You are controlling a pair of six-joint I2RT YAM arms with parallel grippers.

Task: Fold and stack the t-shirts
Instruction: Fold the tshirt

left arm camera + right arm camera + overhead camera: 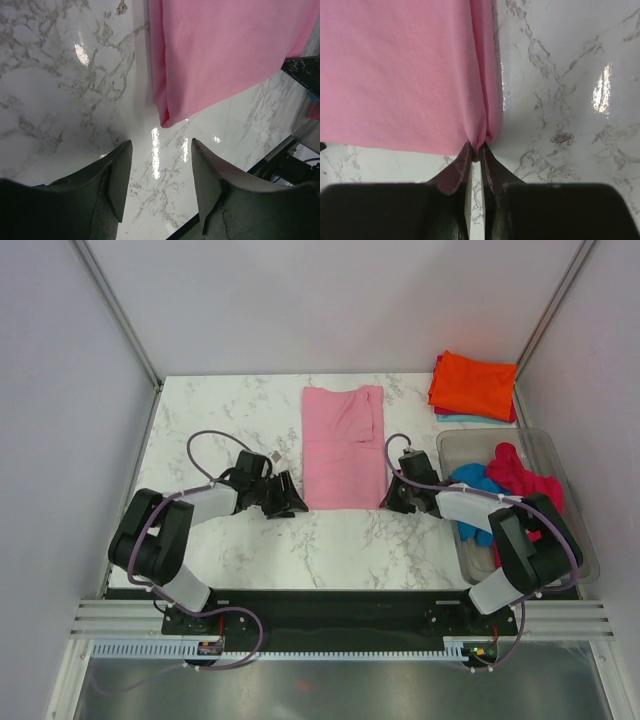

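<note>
One light pink t-shirt (343,445), at least five other t-shirts (474,385), one bin (458,446), two pincers (285,502) (393,498)

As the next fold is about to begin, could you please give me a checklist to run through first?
1. right jaws shut on the near right corner of the pink t-shirt: ok.
2. left jaws gripping the near left corner: not ok; they stand open, short of the cloth.
3. Shirt lying flat, sides folded in: ok.
4. orange t-shirt stack apart from the pink one: ok.
5. All layers caught in the right jaws: cannot tell.
</note>
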